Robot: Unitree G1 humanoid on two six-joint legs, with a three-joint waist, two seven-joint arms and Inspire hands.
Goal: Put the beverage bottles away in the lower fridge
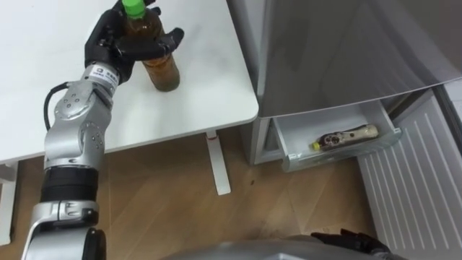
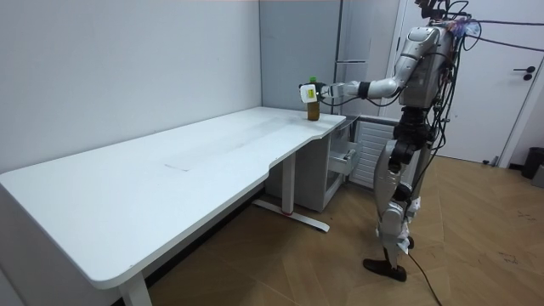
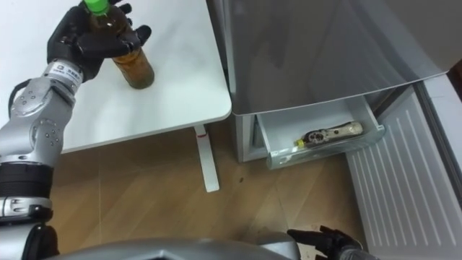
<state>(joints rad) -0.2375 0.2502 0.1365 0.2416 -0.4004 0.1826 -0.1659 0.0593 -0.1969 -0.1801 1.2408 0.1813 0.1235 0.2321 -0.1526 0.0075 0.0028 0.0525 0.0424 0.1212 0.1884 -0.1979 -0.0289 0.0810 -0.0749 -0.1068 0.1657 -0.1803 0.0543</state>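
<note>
Two drinks are counted: one upright bottle (image 1: 160,61) and one lying bottle (image 1: 345,137). One desk (image 1: 209,94), one fridge (image 1: 346,50) and one open drawer (image 1: 339,154) are recorded.

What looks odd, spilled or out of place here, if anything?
Nothing is spilled or damaged. The tea bottle stands upright on the white table, with the left hand at it and its fingers just starting to close. The bottle in the open fridge drawer lies on its side, but that looks like storage, not a mishap.
</note>
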